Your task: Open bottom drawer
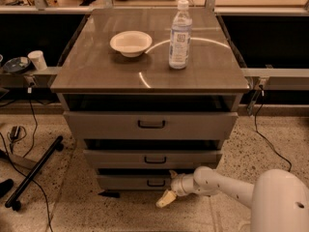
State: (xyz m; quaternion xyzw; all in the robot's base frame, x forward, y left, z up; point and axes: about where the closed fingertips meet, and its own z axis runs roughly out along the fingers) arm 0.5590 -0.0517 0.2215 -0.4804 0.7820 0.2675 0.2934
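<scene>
A grey three-drawer cabinet (231, 83) stands on a speckled floor (120, 216), seen from above and in front. A white robot arm (219, 183) reaches in from the lower right, where the robot's rounded body (282, 202) is cut off by the frame edge. At the arm's end the gripper (165, 199) points down and to the left, low before the cabinet's base. It shows a pale yellowish tip; the jaws are open, and no object can be made out in its hold.

The bottom drawer (125, 181) lies just above and to the left of the gripper. Its small dark loop handle (155, 182) is just above the gripper tip, and it is hard to tell whether the two touch. The drawer's right end is hidden behind the arm's wrist. A dark gap runs along its top edge; how far out it sits is unclear.

Higher above the gripper are the middle drawer (120, 158) and the taller top drawer (106, 124). On the glossy cabinet top, far above the gripper, stand a white bowl (131, 43) and a clear water bottle (179, 35). Well off to the gripper's left, a black stand leg (34, 170) and cables (29, 129) lie on the floor, and a paper cup (37, 60) sits on a side ledge.
</scene>
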